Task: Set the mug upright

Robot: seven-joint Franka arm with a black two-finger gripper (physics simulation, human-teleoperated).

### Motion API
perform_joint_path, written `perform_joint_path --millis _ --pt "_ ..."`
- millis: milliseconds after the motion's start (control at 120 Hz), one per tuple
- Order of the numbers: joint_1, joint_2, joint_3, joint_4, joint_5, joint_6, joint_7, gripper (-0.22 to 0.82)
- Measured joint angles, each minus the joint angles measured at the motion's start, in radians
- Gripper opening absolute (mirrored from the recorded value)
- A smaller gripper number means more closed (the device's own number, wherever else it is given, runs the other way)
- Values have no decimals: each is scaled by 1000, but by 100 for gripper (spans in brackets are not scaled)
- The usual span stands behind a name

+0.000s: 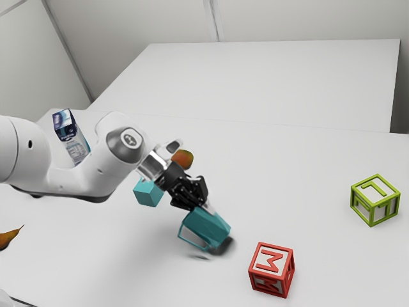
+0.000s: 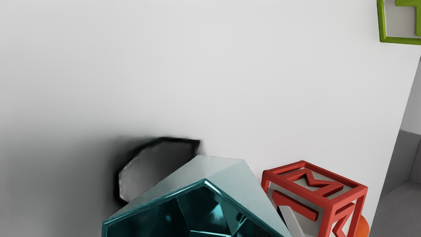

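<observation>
In the exterior view my gripper (image 1: pixel 202 204) reaches down to the teal mug (image 1: pixel 208 228), which hangs tilted just over the table, its handle toward the exterior view's left and its shadow beneath. In the wrist view the mug (image 2: pixel 204 168) turns its angular mouth toward the camera. My gripper (image 2: pixel 277 227) is shut on the mug's wall there: one light fingertip lies along the outside, and a dark part of the other shows inside the rim. Most of that inner finger is hidden.
A red letter block (image 1: pixel 271 270) stands close to the mug, toward the exterior view's right, with a green one (image 1: pixel 375 199) farther off. Behind the gripper are a teal block (image 1: pixel 148 192) and an orange-brown fruit (image 1: pixel 183 158). A carton (image 1: pixel 71 137) stands behind the arm.
</observation>
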Motion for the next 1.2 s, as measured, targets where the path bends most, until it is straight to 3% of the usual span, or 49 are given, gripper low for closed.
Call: perform_joint_path --millis 233,592,908,1200 --pt "45 8 1 64 188 49 -18 -18" --pt "-28 7 2 143 464 46 -97 -18" --pt "-24 24 1 169 655 22 -195 -18" --pt "-11 95 3 228 761 16 -265 -18"
